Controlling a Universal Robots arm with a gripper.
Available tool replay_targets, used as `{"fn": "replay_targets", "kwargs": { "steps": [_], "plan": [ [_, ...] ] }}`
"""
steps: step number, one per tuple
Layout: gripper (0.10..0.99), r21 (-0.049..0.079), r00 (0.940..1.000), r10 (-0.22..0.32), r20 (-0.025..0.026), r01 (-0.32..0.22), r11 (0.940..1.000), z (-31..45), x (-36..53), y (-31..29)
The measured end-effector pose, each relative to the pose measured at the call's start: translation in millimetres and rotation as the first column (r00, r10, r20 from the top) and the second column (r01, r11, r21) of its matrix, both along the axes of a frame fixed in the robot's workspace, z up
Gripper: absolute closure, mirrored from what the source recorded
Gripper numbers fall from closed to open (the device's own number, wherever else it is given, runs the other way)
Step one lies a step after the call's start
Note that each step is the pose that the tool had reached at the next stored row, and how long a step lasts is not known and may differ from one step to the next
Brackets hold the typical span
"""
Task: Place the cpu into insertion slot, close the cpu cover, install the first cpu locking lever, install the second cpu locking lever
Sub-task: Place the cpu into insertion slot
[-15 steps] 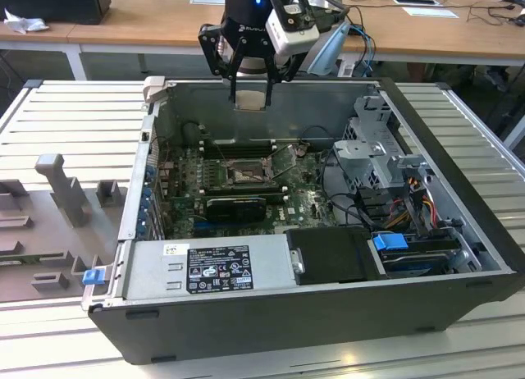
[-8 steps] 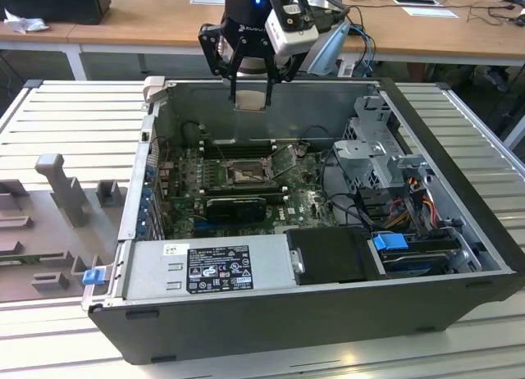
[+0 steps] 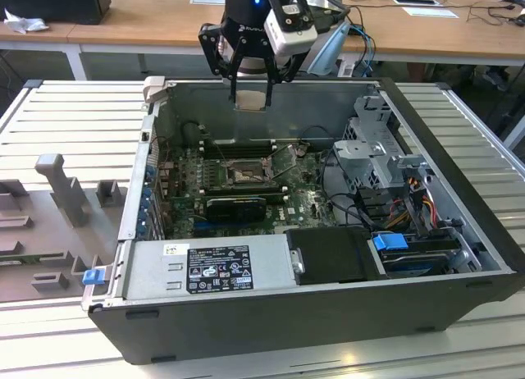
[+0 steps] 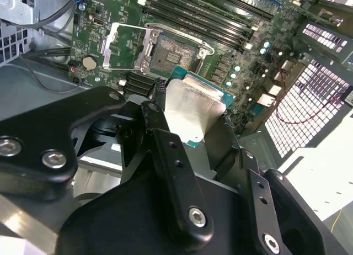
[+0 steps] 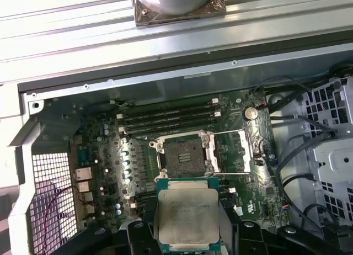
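Cpu: the cpu [image 5: 187, 216] was held edge to edge between the two black fingers [image 4: 157, 122], up in the air over the open computer case [image 3: 443, 141] and clear of the motherboard [image 5: 110, 172].
Cpu look: a flat square chip with a dull silver metal top and a narrow green rim on show in both wrist views; in the exterior view it was a small pale square.
Insertion slot: the insertion slot [image 5: 182, 155] lay bare below the chip and apart from it, its dark frame around a brownish pin field with nothing seated in it.
Cpu cover: the cpu cover [image 5: 234, 151] was swung back beside the socket, its square window showing the board beneath.
Lever: a thin wire lever [image 4: 182, 34] stood raised along the socket's edge.
Surroundings: long black memory slots [image 5: 165, 120] ran just beside the socket; a round coin battery [image 5: 251, 113] sat near the open cover; in the exterior view a black heatsink card [image 3: 235, 205] lay near the socket, with the power supply box [image 3: 209, 268] and a metal drive cage [image 3: 369, 149] further out.
In the way: nothing lay over the socket.
Gripper: the gripper [image 3: 250, 92] was closed on the chip's opposite edges.
Arm: the wrist pointed downward above the case's far wall.
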State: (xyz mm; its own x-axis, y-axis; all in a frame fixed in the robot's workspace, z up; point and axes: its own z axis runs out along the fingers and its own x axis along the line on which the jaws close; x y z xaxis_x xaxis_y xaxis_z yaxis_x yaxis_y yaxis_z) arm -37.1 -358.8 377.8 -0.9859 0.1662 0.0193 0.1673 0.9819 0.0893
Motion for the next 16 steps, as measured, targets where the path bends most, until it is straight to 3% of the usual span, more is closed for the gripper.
{"fn": "replay_targets", "kwargs": {
  "steps": [16],
  "plan": [
    [0.557, 0.0, 0.9993, -0.038, 0.0, 0.038, 0.9993, 0.0, 0.0, 0.0]
  ]
}}
